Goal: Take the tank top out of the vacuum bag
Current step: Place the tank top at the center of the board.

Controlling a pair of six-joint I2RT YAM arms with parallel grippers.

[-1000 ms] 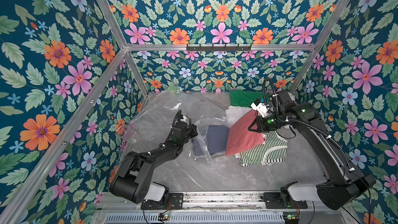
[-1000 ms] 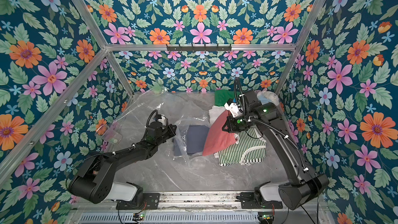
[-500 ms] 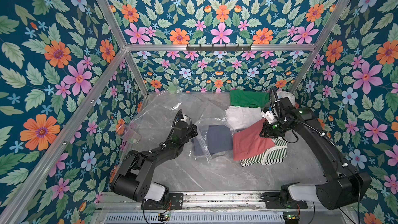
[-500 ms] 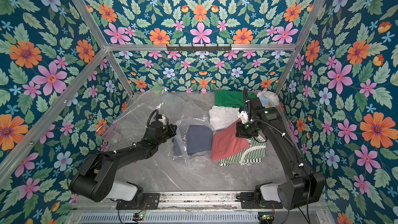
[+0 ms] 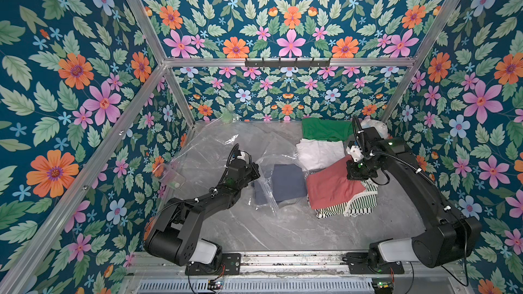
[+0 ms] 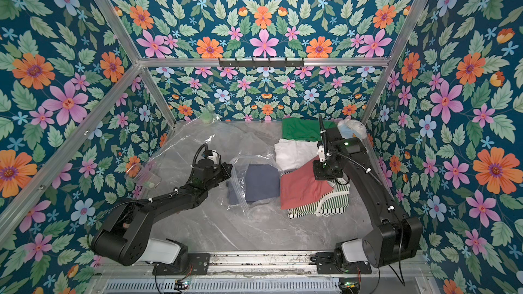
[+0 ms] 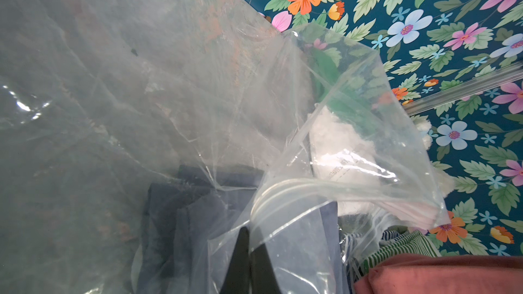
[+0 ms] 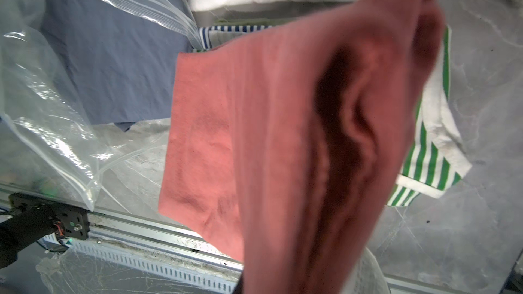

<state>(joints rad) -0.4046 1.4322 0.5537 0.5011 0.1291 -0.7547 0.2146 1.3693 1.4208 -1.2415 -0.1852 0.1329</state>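
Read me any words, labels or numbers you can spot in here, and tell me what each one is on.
Small grey print on the clear bag, near its zip strip, in the left wrist view: too small and blurred to read.
No other text can be seen in any view.

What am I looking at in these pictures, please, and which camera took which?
Two black robot arms stand at a grey table inside a flower-papered booth. Two pictures look down from overhead, side by side; two come from cameras on the arms' wrists. The left gripper is pinched shut on the edge of a clear vacuum bag, which holds a folded blue garment. The right gripper is shut on a pink garment lying over a striped garment. A white garment and a green garment lie folded farther back.
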